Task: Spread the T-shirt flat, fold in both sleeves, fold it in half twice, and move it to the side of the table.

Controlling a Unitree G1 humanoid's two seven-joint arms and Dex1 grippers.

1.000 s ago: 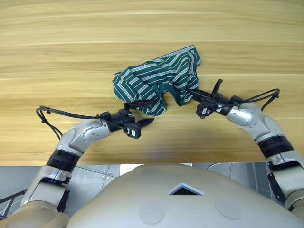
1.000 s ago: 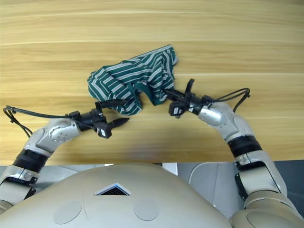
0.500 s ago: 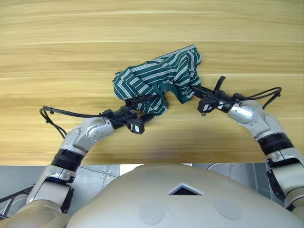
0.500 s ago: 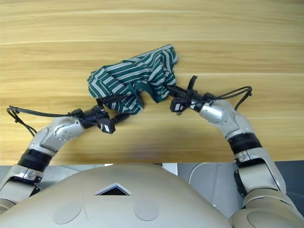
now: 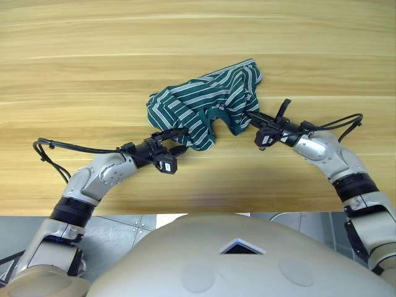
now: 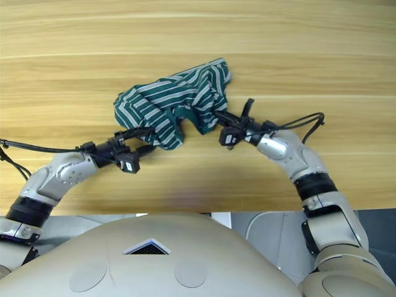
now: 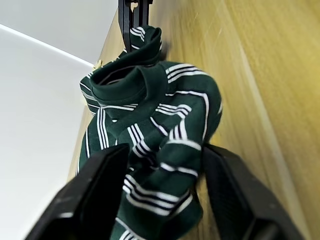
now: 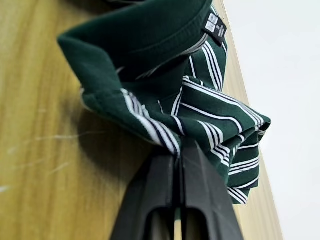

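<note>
wood table [image 5: 93, 74]; left pincer [image 5: 181, 138] apart astride t-shirt [image 5: 204, 99], right pincer [image 5: 247, 115] clamped on it.

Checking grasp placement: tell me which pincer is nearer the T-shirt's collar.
Right. The right pincer is shut on the T-shirt edge just beside the collar; the left pincer, open, straddles bunched cloth farther off.
</note>
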